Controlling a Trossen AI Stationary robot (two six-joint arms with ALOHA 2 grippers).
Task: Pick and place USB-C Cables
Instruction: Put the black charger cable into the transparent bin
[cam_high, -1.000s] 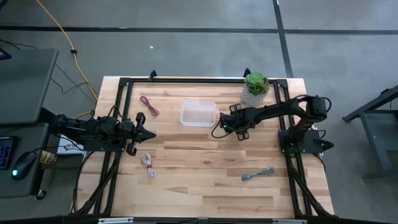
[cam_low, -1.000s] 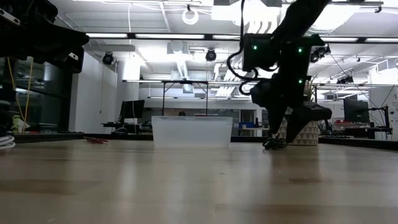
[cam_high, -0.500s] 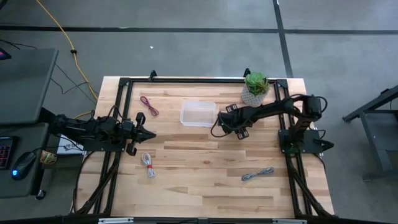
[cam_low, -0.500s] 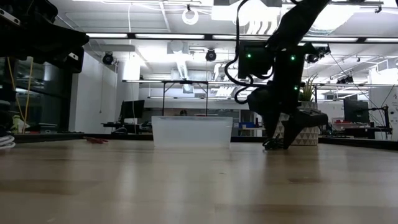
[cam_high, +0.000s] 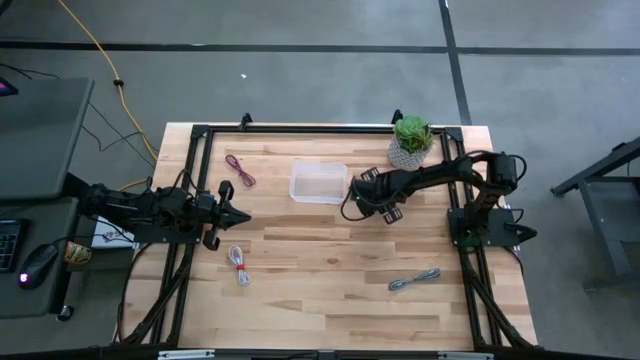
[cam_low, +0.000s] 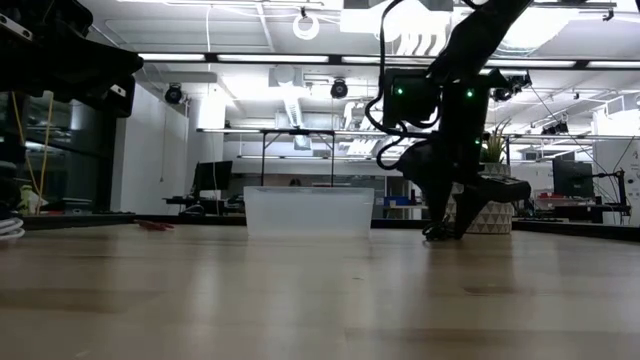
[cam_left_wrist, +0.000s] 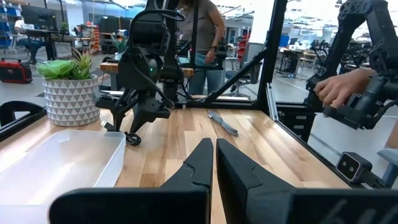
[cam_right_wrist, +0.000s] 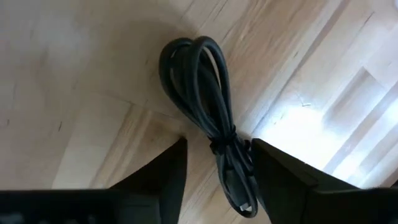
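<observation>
My right gripper (cam_right_wrist: 217, 144) is open and points down at the table just right of the clear container (cam_high: 319, 183). Its fingers stand on either side of the black cable bundle (cam_right_wrist: 205, 93), which lies flat on the wood. In the low view its fingertips (cam_low: 441, 231) reach the tabletop. The dark red cable (cam_high: 240, 170) lies near the far left corner, the white-and-red one (cam_high: 238, 265) at the left and the grey one (cam_high: 414, 281) at the near right. My left gripper (cam_left_wrist: 214, 144) is shut and hovers over the table's left side (cam_high: 238, 213).
A potted plant (cam_high: 411, 140) in a patterned white pot stands at the far edge, close behind my right arm. Black frame rails (cam_high: 300, 128) run along the table's edges. A person and a hand (cam_left_wrist: 339, 90) show beyond the right side. Bare wood stretches across the middle.
My right gripper has shifted slightly toward the table's left, nearer the container, and has sunk a little lower over the black cable. The cable stays on the table.
</observation>
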